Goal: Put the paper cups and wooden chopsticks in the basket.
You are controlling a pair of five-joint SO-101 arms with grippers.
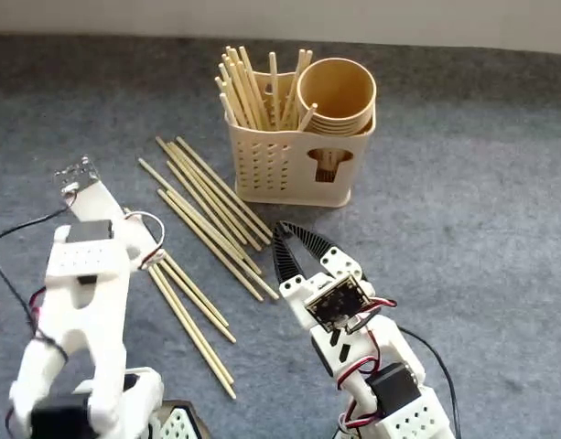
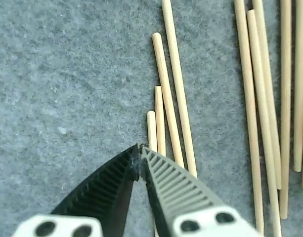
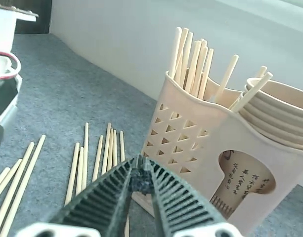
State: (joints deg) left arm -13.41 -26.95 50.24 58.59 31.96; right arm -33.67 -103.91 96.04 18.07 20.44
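1. At the left gripper, the jaws are seen pressed together at the tips, with nothing held between them.
2. Just beyond those tips, the ends of 4 nearest chopsticks are found on the grey cloth. Their long axes run straight away from the gripper, so the jaws, once parted, would close across their width.
3. The right gripper is likewise shut and empty, held high just in front of the basket.
4. Between the 2 arms, the loose chopsticks are spread in a slanting band from beside the basket down toward the left arm's base.
5. In the basket, the paper cups are stacked in 1 compartment and the stored chopsticks stand in the other.
6. The left arm is judged nearer to the lower sticks, so the next pick is best made there.
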